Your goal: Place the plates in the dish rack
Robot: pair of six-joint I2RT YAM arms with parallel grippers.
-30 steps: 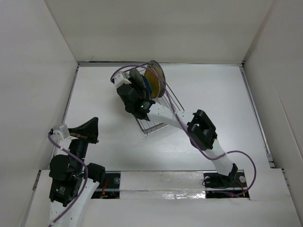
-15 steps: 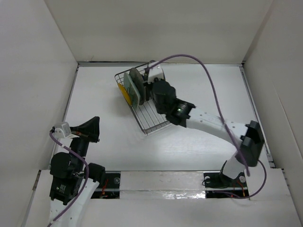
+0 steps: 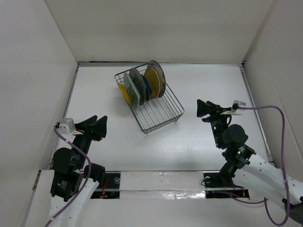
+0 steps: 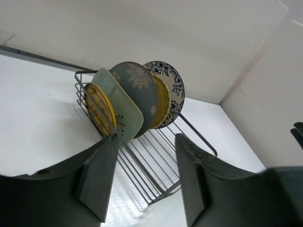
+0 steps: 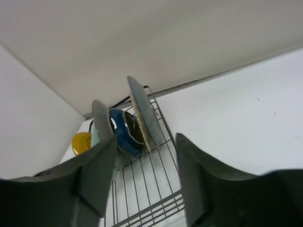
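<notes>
The grey wire dish rack (image 3: 158, 111) stands mid-table with several plates upright at its far end: yellow woven (image 3: 123, 93), pale mint (image 3: 133, 92), grey (image 3: 137, 79), navy (image 3: 147, 88), gold (image 3: 152, 80) and white with a blue floral rim (image 3: 159, 74). My left gripper (image 3: 102, 126) is open and empty, near and left of the rack. The left wrist view shows the rack (image 4: 156, 165) and plates (image 4: 137, 87) beyond the open left gripper (image 4: 147, 139). My right gripper (image 3: 200, 109) is open and empty to the right of the rack. Past the right gripper (image 5: 146, 139), the right wrist view shows the navy plate (image 5: 124, 132).
White walls close the table in on the left, back and right. A metal strip runs along the foot of the back wall (image 3: 161, 62). Both arm bases sit on the near ledge (image 3: 156, 182).
The right arm has pulled back from over the rack to the right front, and its jaws are open. The left gripper has opened and shifted slightly right.
</notes>
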